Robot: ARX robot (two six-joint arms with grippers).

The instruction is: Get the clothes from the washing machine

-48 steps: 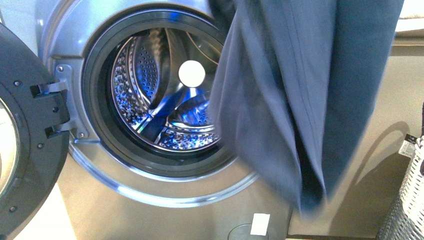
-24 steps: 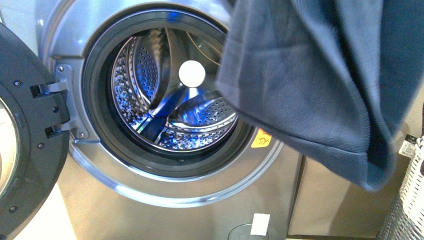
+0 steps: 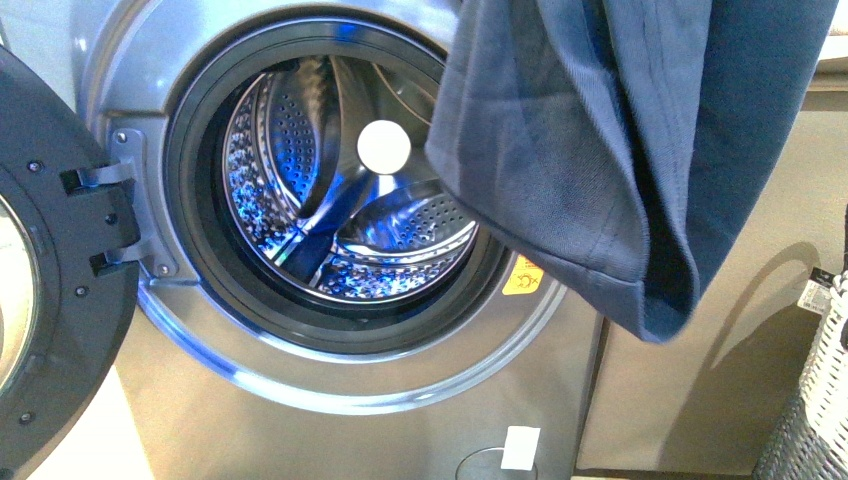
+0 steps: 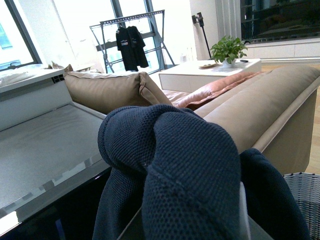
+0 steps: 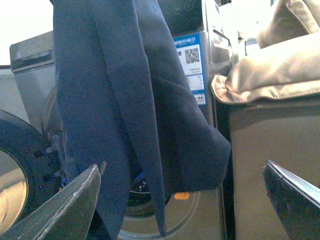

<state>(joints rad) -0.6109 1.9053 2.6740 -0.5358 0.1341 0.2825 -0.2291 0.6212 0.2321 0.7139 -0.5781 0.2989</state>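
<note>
The clothes (image 3: 620, 150), a dark navy knit garment, hang in the air at the upper right of the washing machine (image 3: 330, 400), outside its round mouth. The perforated steel drum (image 3: 350, 210) shows nothing inside. In the left wrist view the clothes (image 4: 185, 165) bunch over my left gripper (image 4: 192, 220), which is shut on them; fabric hides its fingers. My right gripper (image 5: 182, 192) stands open, its fingers (image 5: 75, 200) wide apart. The hanging clothes (image 5: 115, 100) are beyond it, apart from it. Neither arm shows in the front view.
The machine's dark door (image 3: 50, 270) stands swung open at the left. A woven basket (image 3: 820, 400) stands at the lower right, beside the grey cabinet panel (image 3: 720, 380). A beige sofa (image 4: 260, 115) lies behind the machine's top (image 4: 45, 145).
The garment's lower end has risen and swung to the right, uncovering the drum mouth's right side and the orange sticker.
</note>
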